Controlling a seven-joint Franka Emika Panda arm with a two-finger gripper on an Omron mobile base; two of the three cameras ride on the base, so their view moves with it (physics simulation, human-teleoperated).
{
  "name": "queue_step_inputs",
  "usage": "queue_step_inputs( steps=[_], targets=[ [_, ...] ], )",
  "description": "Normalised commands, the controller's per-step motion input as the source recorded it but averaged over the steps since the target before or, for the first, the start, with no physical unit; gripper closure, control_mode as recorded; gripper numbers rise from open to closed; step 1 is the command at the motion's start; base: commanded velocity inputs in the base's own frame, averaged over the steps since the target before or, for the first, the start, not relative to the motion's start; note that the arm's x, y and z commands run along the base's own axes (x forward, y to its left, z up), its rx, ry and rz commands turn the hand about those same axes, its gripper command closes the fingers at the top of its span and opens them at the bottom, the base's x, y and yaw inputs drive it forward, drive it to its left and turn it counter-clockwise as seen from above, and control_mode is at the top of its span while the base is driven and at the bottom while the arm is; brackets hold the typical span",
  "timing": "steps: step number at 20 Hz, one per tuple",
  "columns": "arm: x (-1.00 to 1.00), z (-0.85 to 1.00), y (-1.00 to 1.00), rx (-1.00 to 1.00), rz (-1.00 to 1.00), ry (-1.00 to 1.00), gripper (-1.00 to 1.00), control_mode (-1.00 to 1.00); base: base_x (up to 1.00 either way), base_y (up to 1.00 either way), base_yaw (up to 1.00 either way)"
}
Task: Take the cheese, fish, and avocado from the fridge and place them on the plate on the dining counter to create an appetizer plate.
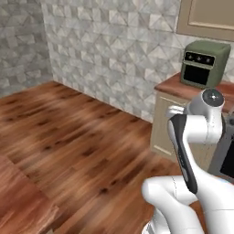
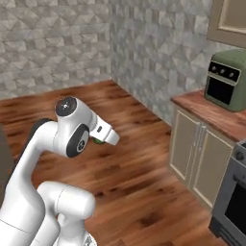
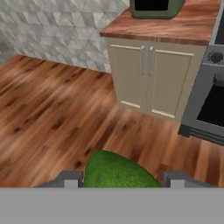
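gripper (image 3: pixel 117 177): clamped on the avocado (image 3: pixel 117 171) at 6 o'clock, hand view | beige cabinet (image 3: pixel 151 78) seen at 12 o'clock | wood floor (image 3: pixel 48 113) below

Green toaster oven (image 1: pixel 204 63) sits on wall counter (image 1: pixel 183 87) above beige cabinet (image 3: pixel 148 81)

A home kitchen, rendered. A beige cabinet (image 3: pixel 148 78) with 2 doors carries a reddish wood counter (image 2: pixel 211 113), and a green toaster oven (image 1: pixel 204 63) stands on it. A steel oven (image 3: pixel 210 105) sits just beside the cabinet. Grey stone tiles (image 1: pixel 114 50) cover the walls; the floor (image 1: pixel 77 141) is wood plank.
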Motion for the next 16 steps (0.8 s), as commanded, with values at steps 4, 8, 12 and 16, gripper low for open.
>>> queue_step_inputs(
  steps=[4, 8, 12, 16],
  targets=[
    [0.00, 0.00, 0.00, 0.00, 0.00, 0.00, 1.00, 1.00, 1.00, -0.19, 0.55],
    [0.00, 0.00, 0.00, 0.00, 0.00, 0.00, 1.00, 1.00, 1.00, -0.04, 0.56],
    [0.00, 0.00, 0.00, 0.00, 0.00, 0.00, 1.00, 1.00, 1.00, -0.01, 0.56],
    [0.00, 0.00, 0.00, 0.00, 0.00, 0.00, 1.00, 1.00, 1.00, -0.11, 0.54]
  ],
)
